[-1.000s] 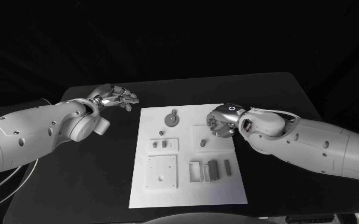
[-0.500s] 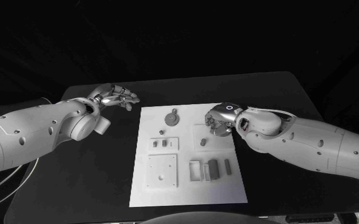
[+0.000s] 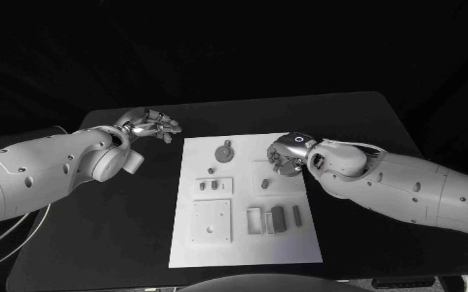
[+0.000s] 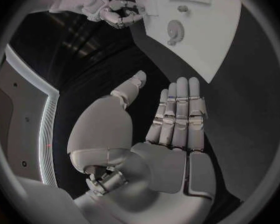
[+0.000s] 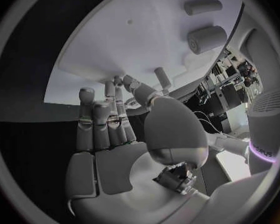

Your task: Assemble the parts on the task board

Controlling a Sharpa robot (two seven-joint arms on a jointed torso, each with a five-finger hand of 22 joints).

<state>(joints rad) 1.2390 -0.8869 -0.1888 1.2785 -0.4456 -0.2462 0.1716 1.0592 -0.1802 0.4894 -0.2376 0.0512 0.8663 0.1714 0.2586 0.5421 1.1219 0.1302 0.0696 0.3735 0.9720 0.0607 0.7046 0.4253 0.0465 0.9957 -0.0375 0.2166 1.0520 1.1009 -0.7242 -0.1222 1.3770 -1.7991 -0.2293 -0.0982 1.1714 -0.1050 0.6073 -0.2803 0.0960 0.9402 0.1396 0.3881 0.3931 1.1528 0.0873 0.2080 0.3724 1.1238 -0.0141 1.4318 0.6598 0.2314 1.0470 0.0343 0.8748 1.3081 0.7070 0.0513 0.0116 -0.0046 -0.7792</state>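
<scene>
Fingertips of right hand (image 3: 286,160) on task board (image 3: 244,251).

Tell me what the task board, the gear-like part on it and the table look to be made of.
Task board: matte white sheet, probably plastic; flat, even, with no glare. Gear-like part: grey, dull, likely moulded or printed plastic, though metal cannot be ruled out; its toothed rim shows in the left wrist view. Table: black, matte top; material unclear.
</scene>
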